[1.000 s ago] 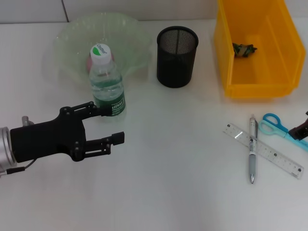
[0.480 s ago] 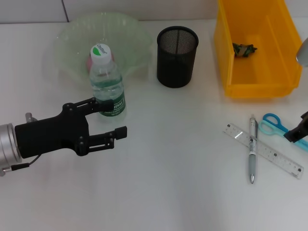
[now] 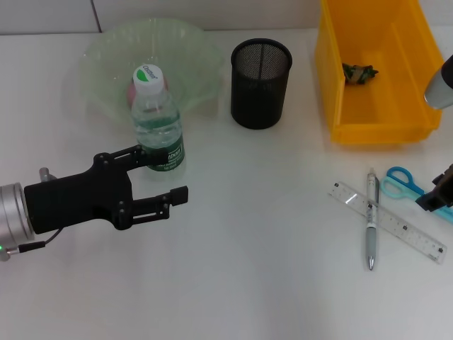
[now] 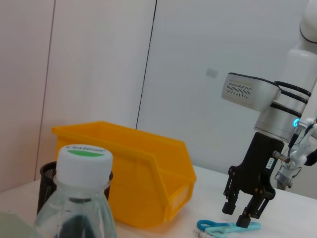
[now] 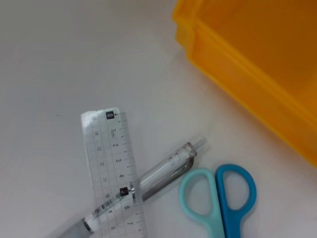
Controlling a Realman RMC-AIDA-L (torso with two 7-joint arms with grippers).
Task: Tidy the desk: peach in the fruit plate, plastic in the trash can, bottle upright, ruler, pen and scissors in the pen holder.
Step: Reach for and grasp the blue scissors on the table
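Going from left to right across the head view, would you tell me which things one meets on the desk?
Left gripper → bottle → pen holder → pen → scissors → right gripper.

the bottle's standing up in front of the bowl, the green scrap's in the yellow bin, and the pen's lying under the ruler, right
Yes: the pen lies under the ruler, crossing it, as the right wrist view shows. The bottle does stand upright before the bowl, and the green scrap is in the yellow bin.
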